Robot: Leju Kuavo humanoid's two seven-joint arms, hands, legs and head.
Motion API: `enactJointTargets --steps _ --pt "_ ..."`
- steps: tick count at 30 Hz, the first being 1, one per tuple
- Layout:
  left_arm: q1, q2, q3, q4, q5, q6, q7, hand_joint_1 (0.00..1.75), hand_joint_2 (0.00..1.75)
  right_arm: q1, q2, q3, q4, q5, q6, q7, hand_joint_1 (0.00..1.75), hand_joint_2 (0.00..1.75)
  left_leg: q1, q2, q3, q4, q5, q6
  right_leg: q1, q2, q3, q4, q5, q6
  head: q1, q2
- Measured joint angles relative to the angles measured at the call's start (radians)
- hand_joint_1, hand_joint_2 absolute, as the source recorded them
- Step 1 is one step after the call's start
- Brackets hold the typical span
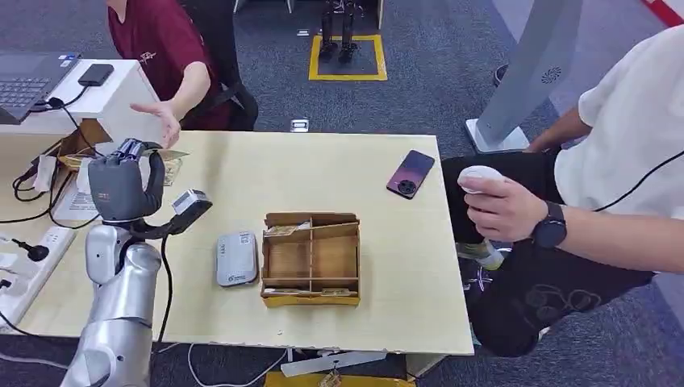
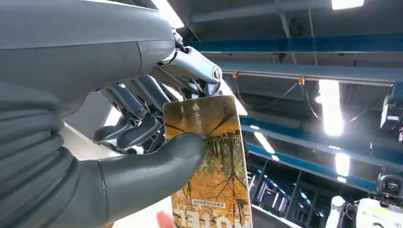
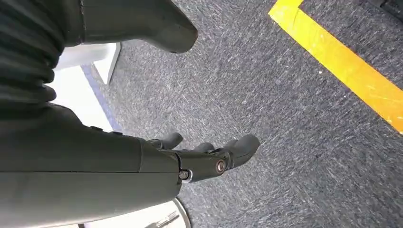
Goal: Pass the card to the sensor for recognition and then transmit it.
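Head view shows the wooden table (image 1: 387, 242), the left hand (image 1: 125, 181) raised over its left edge. The hand pinches the card (image 2: 209, 156) between thumb and fingers. The right hand (image 3: 204, 156) hangs empty, fingers apart.

The head view looks forward and down from high on the robot onto the table (image 1: 242, 169), with the left hand (image 1: 123, 184) raised over the table's left part. The left wrist view sits close behind that same hand (image 2: 119, 156) and faces upward — past the card (image 2: 211, 166) pinched by the thumb, toward ceiling lights (image 2: 330, 107) far above the table. These two views share the left hand. The right wrist view sits close behind the right hand (image 3: 204, 159) and faces down at grey carpet (image 3: 285, 118) with a yellow stripe (image 3: 347, 61) — below table level.
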Motion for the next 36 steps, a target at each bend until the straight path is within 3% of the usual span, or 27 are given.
enactJointTargets --steps 24,36 --pt "-0.013 -0.026 0.095 0.026 -0.058 0.000 0.005 1.75 1.75 -0.001 0.000 0.000 0.000 0.027 -0.004 -0.002 0.00 1.75 0.000 0.000 0.000 0.000 0.000 0.000 0.000 0.000 0.000 0.000 0.000 0.000 0.000 0.000" --pt "-0.066 -0.015 0.151 0.055 -0.103 0.000 0.074 1.75 1.75 -0.001 0.000 -0.003 0.000 0.042 -0.012 -0.002 0.00 1.75 0.000 0.000 0.000 0.000 0.000 0.000 0.000 0.000 0.000 0.000 0.000 0.000 0.000 0.000"
